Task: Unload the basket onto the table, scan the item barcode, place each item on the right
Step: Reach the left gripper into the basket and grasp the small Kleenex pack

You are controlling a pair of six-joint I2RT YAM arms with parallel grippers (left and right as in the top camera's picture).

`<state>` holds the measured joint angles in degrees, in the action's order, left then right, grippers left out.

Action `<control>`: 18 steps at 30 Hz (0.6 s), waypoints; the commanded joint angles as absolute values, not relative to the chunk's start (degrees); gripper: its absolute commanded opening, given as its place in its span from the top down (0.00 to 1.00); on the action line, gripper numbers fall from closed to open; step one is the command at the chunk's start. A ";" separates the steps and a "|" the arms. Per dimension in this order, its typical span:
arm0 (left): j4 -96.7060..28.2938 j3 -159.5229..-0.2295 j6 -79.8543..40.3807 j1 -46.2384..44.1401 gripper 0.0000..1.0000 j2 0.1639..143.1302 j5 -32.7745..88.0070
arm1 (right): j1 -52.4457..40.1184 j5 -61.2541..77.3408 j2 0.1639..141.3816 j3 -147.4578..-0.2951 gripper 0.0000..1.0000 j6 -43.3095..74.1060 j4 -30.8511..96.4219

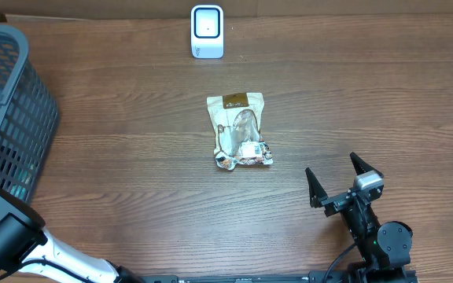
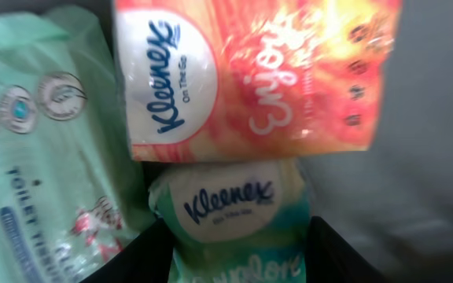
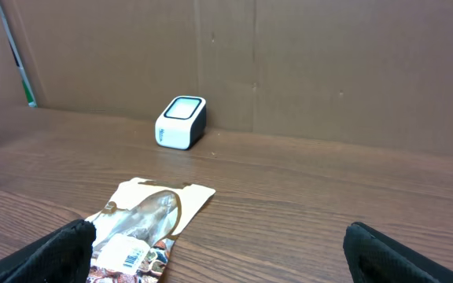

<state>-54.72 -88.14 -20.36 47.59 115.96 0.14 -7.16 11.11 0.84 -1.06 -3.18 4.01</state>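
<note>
A brown wood-grain table (image 1: 132, 196) fills the overhead view, with a brown cardboard wall (image 3: 329, 71) standing behind its far edge. At the near edge, on the right, the right gripper (image 1: 330, 163) hangs over bare wood with its two black fingers spread wide and nothing between them. At the near left, the left arm (image 1: 22, 244) reaches towards a dark grey slatted plastic basket (image 1: 14, 118) that stands at the table's left edge. In the wrist view, the left gripper (image 2: 238, 240) has its black fingers on either side of a teal-and-white Kleenex tissue pack (image 2: 230, 204), close against it; I cannot tell whether they press it. Beyond that pack lies an orange-and-white Kleenex pack (image 2: 274, 71), and to the left a pale green toilet tissue pack (image 2: 38, 157). Farther out, near the table's middle, a clear-and-tan snack pouch (image 1: 240, 130) lies flat, a white barcode label (image 1: 250, 148) facing up at its near end. Beyond it, well apart, a small white barcode scanner (image 1: 208, 31) stands just beside the wall.
</note>
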 commanded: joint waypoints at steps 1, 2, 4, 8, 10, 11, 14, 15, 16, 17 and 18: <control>-52.51 -84.68 -19.68 46.41 0.55 115.94 -0.69 | -7.40 10.66 0.16 -0.45 0.00 -3.07 3.70; -51.70 -83.92 -19.68 46.19 0.55 115.94 -0.67 | -7.40 10.66 0.16 -0.45 0.00 -3.07 3.70; -50.57 -82.65 -19.68 45.89 0.55 115.94 -0.67 | -7.40 10.66 0.16 -0.45 0.00 -3.07 3.70; -50.41 -82.37 -19.66 45.76 0.79 115.92 -0.64 | -7.40 10.66 0.16 -0.45 0.00 -3.07 3.70; -51.27 -82.85 -19.68 45.76 0.95 115.92 -0.62 | -7.40 10.66 0.16 -0.45 0.00 -3.07 3.70; -51.72 -83.13 -19.70 45.78 0.96 115.92 -0.60 | -7.40 10.66 0.16 -0.45 0.00 -3.05 3.70; -53.39 -85.17 -19.70 45.76 0.96 115.72 -0.60 | -7.40 10.66 0.16 -0.45 0.00 -3.07 3.70; -54.52 -86.65 -19.70 45.76 0.96 115.57 -0.60 | -7.40 10.66 0.16 -0.45 0.00 -3.07 3.70; -55.88 -88.33 -19.70 45.76 0.96 115.37 -0.56 | -7.40 10.66 0.16 -0.45 0.00 -3.05 3.70; -57.28 -90.32 -19.70 45.76 0.95 115.24 -0.38 | -7.40 10.66 0.16 -0.45 0.00 -3.07 3.70; -58.57 -92.33 -19.70 45.76 0.96 115.04 -0.10 | -7.40 10.66 0.16 -0.45 0.00 -3.07 3.70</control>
<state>-55.88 -87.13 -20.38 46.70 115.61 -0.64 -7.16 11.11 0.84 -1.06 -3.16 3.99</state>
